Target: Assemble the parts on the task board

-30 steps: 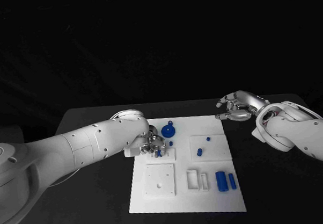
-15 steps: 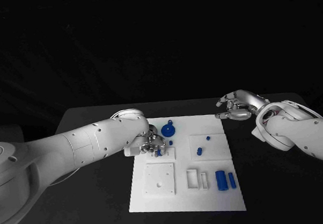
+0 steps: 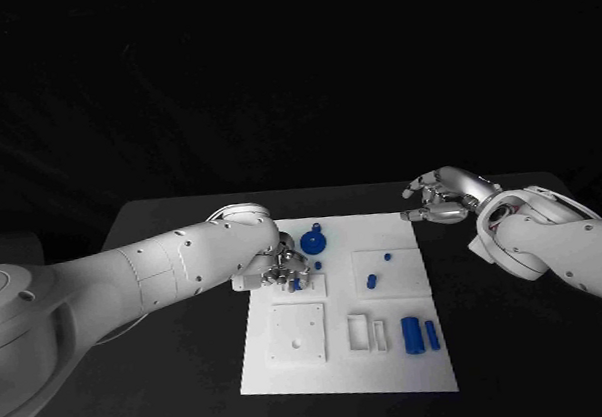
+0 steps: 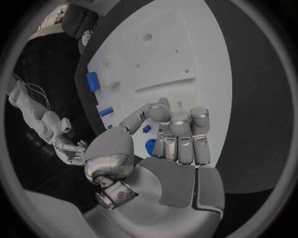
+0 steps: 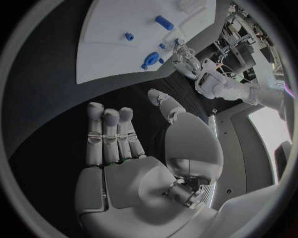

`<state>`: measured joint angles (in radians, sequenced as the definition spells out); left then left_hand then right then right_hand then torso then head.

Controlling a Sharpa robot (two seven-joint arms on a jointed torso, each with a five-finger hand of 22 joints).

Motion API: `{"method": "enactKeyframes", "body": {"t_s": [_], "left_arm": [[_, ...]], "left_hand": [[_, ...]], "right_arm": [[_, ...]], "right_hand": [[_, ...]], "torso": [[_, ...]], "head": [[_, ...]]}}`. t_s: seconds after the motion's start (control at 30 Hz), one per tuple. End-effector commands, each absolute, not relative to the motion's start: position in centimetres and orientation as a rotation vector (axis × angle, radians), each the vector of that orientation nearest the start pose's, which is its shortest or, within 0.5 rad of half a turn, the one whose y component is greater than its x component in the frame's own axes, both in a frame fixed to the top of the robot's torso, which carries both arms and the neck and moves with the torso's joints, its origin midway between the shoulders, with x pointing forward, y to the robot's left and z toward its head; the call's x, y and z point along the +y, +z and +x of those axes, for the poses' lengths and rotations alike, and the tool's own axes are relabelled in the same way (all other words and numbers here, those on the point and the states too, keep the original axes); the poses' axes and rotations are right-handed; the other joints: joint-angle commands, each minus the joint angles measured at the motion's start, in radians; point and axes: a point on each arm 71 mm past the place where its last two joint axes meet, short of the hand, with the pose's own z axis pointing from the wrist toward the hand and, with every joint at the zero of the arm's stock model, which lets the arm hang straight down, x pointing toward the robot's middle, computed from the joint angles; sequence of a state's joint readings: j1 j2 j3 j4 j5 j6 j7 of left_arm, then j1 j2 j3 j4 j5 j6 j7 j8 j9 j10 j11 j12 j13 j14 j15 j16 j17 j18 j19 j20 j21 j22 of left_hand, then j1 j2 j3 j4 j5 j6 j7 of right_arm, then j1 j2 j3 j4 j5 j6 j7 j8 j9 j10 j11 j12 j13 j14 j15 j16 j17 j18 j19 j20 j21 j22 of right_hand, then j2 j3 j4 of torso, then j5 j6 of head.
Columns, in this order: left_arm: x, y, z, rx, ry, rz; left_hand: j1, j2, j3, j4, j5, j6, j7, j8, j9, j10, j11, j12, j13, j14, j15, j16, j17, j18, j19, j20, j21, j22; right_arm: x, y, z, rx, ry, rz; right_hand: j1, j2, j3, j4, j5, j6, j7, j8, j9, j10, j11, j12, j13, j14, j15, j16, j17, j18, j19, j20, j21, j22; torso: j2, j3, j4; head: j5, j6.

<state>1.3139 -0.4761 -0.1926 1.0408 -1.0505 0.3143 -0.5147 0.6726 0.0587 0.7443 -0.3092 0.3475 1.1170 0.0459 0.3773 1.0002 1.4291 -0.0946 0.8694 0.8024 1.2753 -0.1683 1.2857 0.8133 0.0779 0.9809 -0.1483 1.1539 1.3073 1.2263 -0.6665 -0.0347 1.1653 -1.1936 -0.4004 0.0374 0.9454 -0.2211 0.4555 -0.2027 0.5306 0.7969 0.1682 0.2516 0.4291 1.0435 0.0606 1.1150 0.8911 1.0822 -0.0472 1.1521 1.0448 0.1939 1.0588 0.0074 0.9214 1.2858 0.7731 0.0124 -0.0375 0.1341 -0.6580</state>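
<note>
The white task board lies in the middle of the black table. My left hand hovers low over its far left part, thumb and fingertips drawn together on a small blue part that touches the board. A round blue part sits just beyond that hand. Two small blue pieces lie mid-board, and two blue blocks stand near the right edge. My right hand hangs above the bare table past the board's far right corner, fingers apart and holding nothing.
A square white plate with holes and a narrow white frame sit on the board's near half. Black table surrounds the board on all sides, with its edges close at the left and front.
</note>
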Motion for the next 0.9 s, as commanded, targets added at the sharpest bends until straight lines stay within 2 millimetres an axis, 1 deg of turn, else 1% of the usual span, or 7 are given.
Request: {"method": "enactKeyframes", "body": {"t_s": [0.03, 0.27, 0.47, 0.73, 0.77, 0.8, 0.9], "left_arm": [[17.51, -24.46, 54.94, 2.446, -0.155, -0.054], [17.61, -24.5, 54.94, 2.454, -0.163, -0.065], [17.56, -24.58, 54.87, 2.472, -0.173, -0.073], [17.52, -24.64, 54.81, 2.486, -0.177, -0.074], [17.51, -24.64, 54.81, 2.485, -0.179, -0.074], [17.49, -24.64, 54.81, 2.485, -0.18, -0.074], [17.51, -24.63, 54.83, 2.483, -0.179, -0.077]], "left_hand": [[0.011, 0.027, 0.141, 0.018, -0.009, 0.063, -0.053, -0.006, 0.001, -0.011, -0.02, 0.005, -0.003, -0.012, -0.032, 0.005, -0.003, 0.011, 0.01, -0.12, 0.003, 0.011], [-0.002, 0.041, 0.133, 0.021, -0.051, 0.074, -0.053, -0.023, 0.009, -0.009, -0.02, 0.008, -0.008, -0.012, -0.032, 0.01, -0.01, 0.011, 0.012, -0.119, 0.0, 0.008], [-0.036, 0.058, 0.126, 0.023, -0.054, 0.09, -0.054, -0.035, 0.014, -0.009, -0.02, 0.018, -0.005, -0.012, -0.031, 0.017, -0.014, 0.009, 0.012, -0.118, -0.001, 0.008], [-0.065, 0.061, 0.117, 0.032, -0.066, 0.104, -0.055, -0.047, 0.016, -0.01, -0.02, 0.025, -0.002, -0.013, -0.029, 0.022, -0.018, 0.008, 0.013, -0.118, -0.001, 0.008], [-0.076, 0.068, 0.104, 0.03, -0.056, 0.106, -0.055, -0.05, 0.016, -0.011, -0.021, 0.026, -0.002, -0.014, -0.029, 0.023, -0.019, 0.008, 0.013, -0.118, 0.0, 0.008], [-0.098, 0.085, 0.066, 0.022, -0.02, 0.11, -0.055, -0.057, 0.017, -0.012, -0.02, 0.029, -0.001, -0.015, -0.028, 0.026, -0.021, 0.008, 0.013, -0.118, 0.002, 0.009], [-0.1, 0.083, 0.057, 0.023, -0.023, 0.113, -0.055, -0.06, 0.017, -0.013, -0.02, 0.03, -0.001, -0.016, -0.028, 0.027, -0.022, 0.009, 0.012, -0.119, 0.001, 0.01]], "right_arm": [[-21.74, -18.4, 55.25, 1.584, 0.689, 0.096], [-21.82, -18.4, 55.25, 1.584, 0.688, 0.097], [-21.82, -18.4, 55.24, 1.584, 0.688, 0.097], [-21.82, -18.39, 55.22, 1.584, 0.687, 0.094], [-21.83, -18.39, 55.22, 1.584, 0.687, 0.094], [-21.83, -18.39, 55.21, 1.584, 0.687, 0.094], [-21.76, -18.39, 55.23, 1.584, 0.688, 0.093]], "right_hand": [[0.0, 0.008, 0.0, -0.004, 0.004, 0.0, 0.006, 0.003, -0.001, -0.006, -0.001, 0.007, -0.001, -0.01, 0.001, 0.004, -0.002, 0.068, -0.005, 0.001, -0.004, 0.001], [0.0, 0.008, 0.0, -0.004, 0.004, 0.0, 0.006, 0.003, -0.001, -0.006, -0.001, 0.007, -0.001, -0.01, 0.001, 0.004, -0.002, 0.068, -0.005, 0.001, -0.004, 0.001], [0.0, 0.008, 0.001, -0.004, 0.004, 0.0, 0.006, 0.003, -0.002, -0.006, -0.001, 0.007, -0.001, -0.01, 0.001, 0.004, -0.002, 0.068, -0.005, 0.001, -0.004, 0.001], [0.001, 0.008, 0.001, -0.005, 0.004, 0.0, 0.006, 0.003, -0.002, -0.007, -0.001, 0.007, -0.001, -0.01, 0.001, 0.005, -0.002, 0.068, -0.005, 0.001, -0.004, 0.001], [0.001, 0.008, 0.001, -0.005, 0.004, 0.0, 0.006, 0.003, -0.002, -0.007, -0.001, 0.007, -0.001, -0.01, 0.001, 0.005, -0.002, 0.068, -0.005, 0.001, -0.004, 0.001], [0.001, 0.008, 0.001, -0.005, 0.004, 0.0, 0.006, 0.003, -0.002, -0.007, -0.001, 0.007, -0.002, -0.01, 0.001, 0.005, -0.003, 0.068, -0.005, 0.001, -0.004, 0.001], [0.001, 0.008, 0.001, -0.005, 0.004, 0.0, 0.006, 0.003, -0.002, -0.007, -0.001, 0.007, -0.002, -0.01, 0.001, 0.005, -0.003, 0.068, -0.005, 0.001, -0.004, 0.001]], "torso": [[0.0, 0.0003, -0.0001], [0.0, 0.0004, 0.0], [0.0, 0.0005, 0.0003], [0.0, 0.0003, 0.0002], [0.0, 0.0003, 0.0002], [0.0, 0.0003, 0.0002], [0.0, 0.0004, 0.0004]], "head": [[0.0, 0.0], [-0.001, 0.0], [-0.002, 0.001], [-0.002, 0.0], [-0.002, 0.0], [-0.002, 0.0], [-0.002, 0.0]]}}
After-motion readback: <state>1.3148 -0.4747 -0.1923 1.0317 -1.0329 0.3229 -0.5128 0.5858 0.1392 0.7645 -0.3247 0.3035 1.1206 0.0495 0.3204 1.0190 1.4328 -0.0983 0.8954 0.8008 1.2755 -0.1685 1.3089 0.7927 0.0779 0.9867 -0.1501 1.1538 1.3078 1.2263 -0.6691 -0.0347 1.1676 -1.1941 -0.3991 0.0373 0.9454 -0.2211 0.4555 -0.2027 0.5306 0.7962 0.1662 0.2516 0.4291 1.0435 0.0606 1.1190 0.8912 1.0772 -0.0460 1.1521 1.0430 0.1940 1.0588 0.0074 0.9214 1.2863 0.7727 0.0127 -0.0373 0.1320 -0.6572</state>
